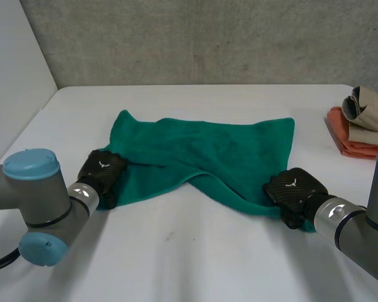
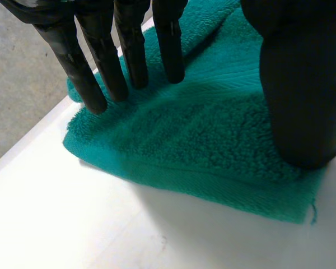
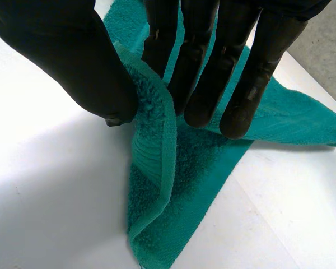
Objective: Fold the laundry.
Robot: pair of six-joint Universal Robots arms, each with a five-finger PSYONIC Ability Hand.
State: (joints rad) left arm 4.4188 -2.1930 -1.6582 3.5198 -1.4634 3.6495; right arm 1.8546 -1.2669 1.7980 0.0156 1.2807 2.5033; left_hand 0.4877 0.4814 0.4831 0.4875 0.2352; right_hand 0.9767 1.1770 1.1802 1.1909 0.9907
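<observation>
A green towel (image 1: pixel 208 151) lies crumpled across the middle of the white table (image 1: pixel 195 251), its near edge folded over. My left hand (image 1: pixel 102 173) rests on the towel's near left corner. In the left wrist view its fingers (image 2: pixel 129 56) are straight with their tips on the towel (image 2: pixel 201 145), and the thumb (image 2: pixel 302 84) presses down on the corner. My right hand (image 1: pixel 296 189) is at the towel's near right corner. There the thumb (image 3: pixel 73 61) and fingers (image 3: pixel 213 56) pinch a raised ridge of the towel (image 3: pixel 173 196).
A small stack of folded cloths (image 1: pixel 359 126), orange below and beige on top, sits at the table's far right edge. A grey wall (image 1: pixel 208 38) runs behind the table. Bare table lies in front of the towel.
</observation>
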